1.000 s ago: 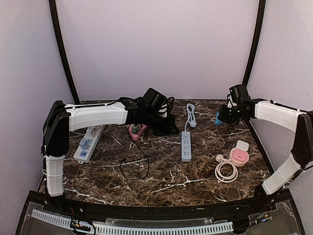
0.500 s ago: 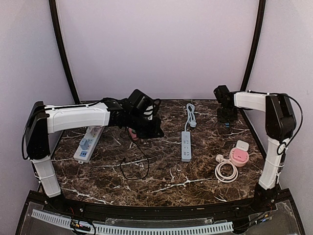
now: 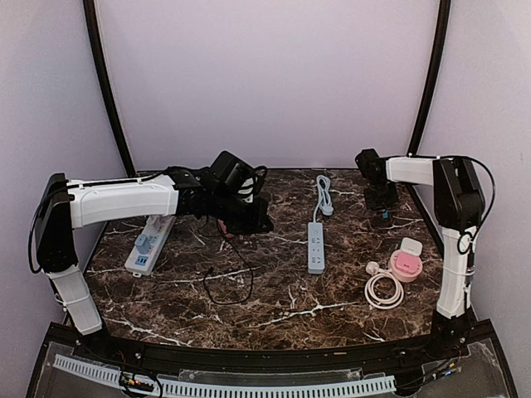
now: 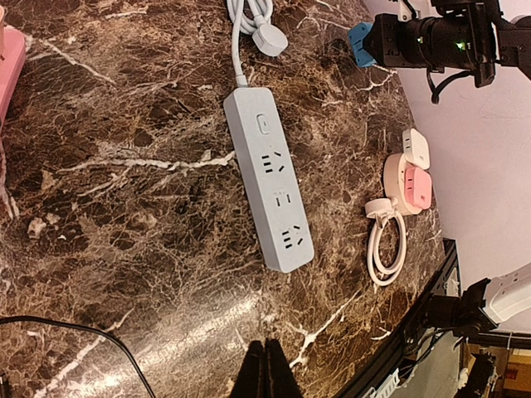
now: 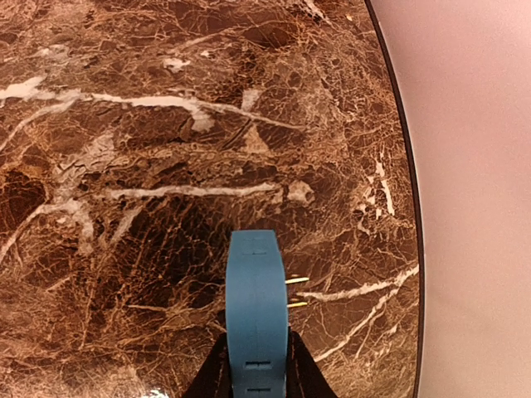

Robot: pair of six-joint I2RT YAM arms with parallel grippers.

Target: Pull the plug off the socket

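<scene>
Starting at the front edge, I had a coiled white cable beside a pink charger on the right and a loose black cable on the left of the marble table. Mid-table lay the white power strip. My left gripper was clenched, fingers pressed together. Far right, near the table's edge, my right gripper pinched the blue plug, its brass prongs exposed over the marble.
</scene>
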